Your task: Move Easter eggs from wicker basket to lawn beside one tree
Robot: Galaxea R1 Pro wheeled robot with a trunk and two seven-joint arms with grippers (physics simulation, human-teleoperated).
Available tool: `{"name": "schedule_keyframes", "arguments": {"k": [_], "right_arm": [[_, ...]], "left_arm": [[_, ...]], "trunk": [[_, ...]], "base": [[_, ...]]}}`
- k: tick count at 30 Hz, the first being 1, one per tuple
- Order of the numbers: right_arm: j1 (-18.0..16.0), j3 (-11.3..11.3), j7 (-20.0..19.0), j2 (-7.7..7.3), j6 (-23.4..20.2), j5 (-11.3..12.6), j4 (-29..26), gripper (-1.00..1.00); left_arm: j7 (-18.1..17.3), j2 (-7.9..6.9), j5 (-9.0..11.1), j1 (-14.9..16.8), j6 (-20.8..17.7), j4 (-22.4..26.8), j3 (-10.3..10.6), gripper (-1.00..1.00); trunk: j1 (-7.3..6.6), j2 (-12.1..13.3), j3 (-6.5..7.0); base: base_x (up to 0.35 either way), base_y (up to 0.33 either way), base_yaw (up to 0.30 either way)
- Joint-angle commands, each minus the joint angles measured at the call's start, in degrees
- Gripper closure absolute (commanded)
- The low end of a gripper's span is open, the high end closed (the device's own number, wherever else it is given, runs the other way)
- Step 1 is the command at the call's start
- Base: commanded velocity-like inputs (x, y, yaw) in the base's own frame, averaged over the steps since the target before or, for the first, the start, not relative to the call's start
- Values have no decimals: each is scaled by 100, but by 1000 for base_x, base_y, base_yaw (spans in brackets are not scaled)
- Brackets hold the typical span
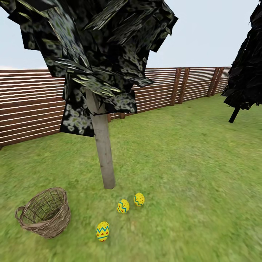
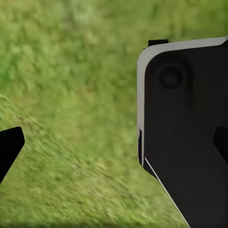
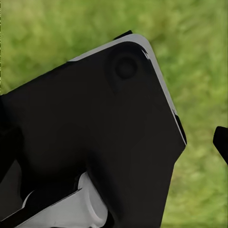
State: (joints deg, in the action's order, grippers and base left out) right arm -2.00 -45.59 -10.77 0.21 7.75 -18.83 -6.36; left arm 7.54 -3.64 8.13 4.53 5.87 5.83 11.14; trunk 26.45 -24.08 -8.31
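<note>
all three Easter eggs (image 1: 123, 206) are out on the lawn (image 1: 182, 174), near the foot of the tree (image 1: 103, 153); wicker basket (image 1: 45, 213) sits tilted just beside them. can't tell if either gripper is spread or pressed together

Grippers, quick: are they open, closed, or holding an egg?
Left gripper: cannot be told; one dark fingertip shows over grass.
Right gripper: cannot be told; one dark fingertip shows over grass.

The dark speckled foliage of the pale-trunked tree (image 1: 103, 153) runs off the head view's top edge, and the all-black tree (image 1: 244, 72) is cut by the right edge. In both wrist views the green lawn (image 2: 71, 95) is blurred, and black robot housing (image 3: 95, 133) hides much of it.
</note>
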Motion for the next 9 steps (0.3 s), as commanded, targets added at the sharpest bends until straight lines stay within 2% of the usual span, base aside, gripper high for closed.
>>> {"name": "schedule_keyframes", "arguments": {"k": [1, 9], "right_arm": [[-3, -50, -21, 5, 10, -45, -5, -100], [-3, -59, -21, 1, 7, -42, -4, -100]], "left_arm": [[15, -4, 57, 4, 18, -2, 51, -100], [11, -29, 51, 4, 11, -3, 55, -100]], "trunk": [[3, -10, -11], [3, -10, -11]], "base": [[0, 0, 0], [0, 0, 0]]}}
